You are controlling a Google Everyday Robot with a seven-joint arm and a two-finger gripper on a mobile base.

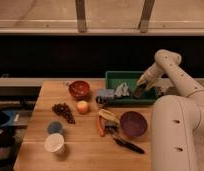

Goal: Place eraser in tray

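The green tray (113, 76) sits at the back right of the wooden table (80, 155). My gripper (139, 91) hangs low inside the right part of the tray, at the end of the white arm (167, 62) that reaches in from the right. At its tip is a dark shape just above the tray floor. The dark shape is the eraser, between the gripper's opening fingers. A pale crumpled object (121, 90) lies in the tray's left half.
A blue-grey object (104, 95) rests at the tray's front left corner. A red-brown bowl (79, 89), orange fruit (83, 106), grapes (62, 111), purple bowl (133, 123), banana (107, 115), orange-handled tool (101, 128), black-handled tool (128, 145), blue disc (55, 127) and white cup (54, 143) lie about.
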